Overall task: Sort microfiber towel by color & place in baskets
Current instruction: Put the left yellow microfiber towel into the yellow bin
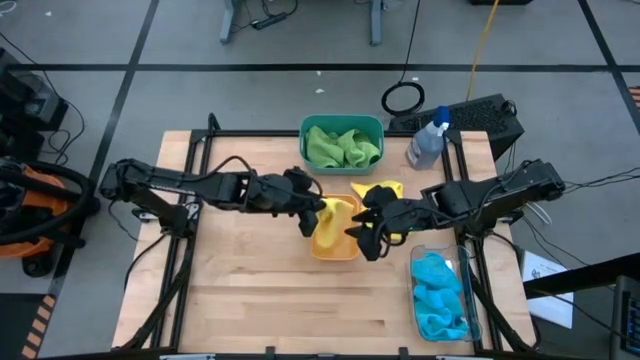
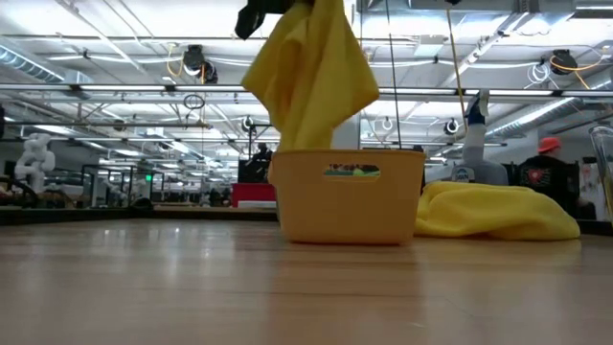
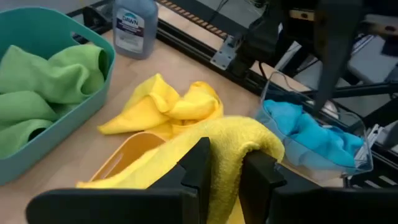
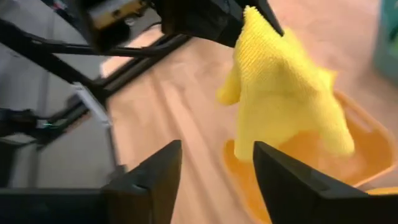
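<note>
In the low view the left gripper [image 2: 257, 13] is cut off at the top edge; the left wrist view shows it pinching a yellow towel [image 3: 211, 149] above the orange basket [image 1: 335, 243] at centre; the right gripper [image 4: 214, 177] gapes empty (second yellow towel [image 2: 498, 213] lies beside the basket).

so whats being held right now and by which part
The left gripper pinches a yellow towel by its top fold, hanging it over the orange basket. The right gripper is open and empty.

Left end effector [image 1: 318, 212] holds a yellow towel [image 1: 335, 214] over the orange basket [image 1: 335, 248].
</note>
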Controlling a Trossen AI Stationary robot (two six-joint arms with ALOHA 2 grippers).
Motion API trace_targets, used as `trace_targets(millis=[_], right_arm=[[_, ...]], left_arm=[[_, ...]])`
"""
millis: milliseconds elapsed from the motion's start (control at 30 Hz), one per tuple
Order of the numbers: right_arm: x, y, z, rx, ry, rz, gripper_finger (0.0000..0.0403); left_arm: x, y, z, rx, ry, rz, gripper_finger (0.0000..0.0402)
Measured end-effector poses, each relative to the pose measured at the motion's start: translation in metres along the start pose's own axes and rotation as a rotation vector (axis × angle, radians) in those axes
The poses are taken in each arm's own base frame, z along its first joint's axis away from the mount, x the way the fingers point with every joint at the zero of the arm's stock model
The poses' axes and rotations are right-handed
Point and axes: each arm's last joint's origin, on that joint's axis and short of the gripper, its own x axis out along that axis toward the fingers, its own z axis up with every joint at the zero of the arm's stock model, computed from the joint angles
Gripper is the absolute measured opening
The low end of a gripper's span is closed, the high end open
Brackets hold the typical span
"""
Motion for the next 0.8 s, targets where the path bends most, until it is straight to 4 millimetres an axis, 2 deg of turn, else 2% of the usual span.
trace_targets(millis=[133,300,500,633,800], right_arm=[[0.004,-0.002,0.003,-0.101,-0.067,-0.068,0.0219],[0.005,-0.006,0.008,-0.232,-0.129,-0.149,0.0242],[0.016,-0.01,0.008,-0.444,-0.005,-0.072,0.0248],[0.028,-0.01,0.008,-0.437,0.072,0.036,0.0208],[0.043,-0.002,0.012,-0.427,0.032,0.128,0.0114]], left_arm=[[0.001,0.001,0.003,0.018,0.007,-0.053,0.0068],[-0.002,-0.01,0.007,0.101,-0.015,-0.218,0.0068],[-0.004,-0.016,0.008,0.124,-0.034,-0.27,0.0068],[-0.004,-0.016,0.01,0.162,-0.06,-0.274,0.006],[-0.006,-0.02,0.014,0.208,-0.099,-0.341,0.0026]])
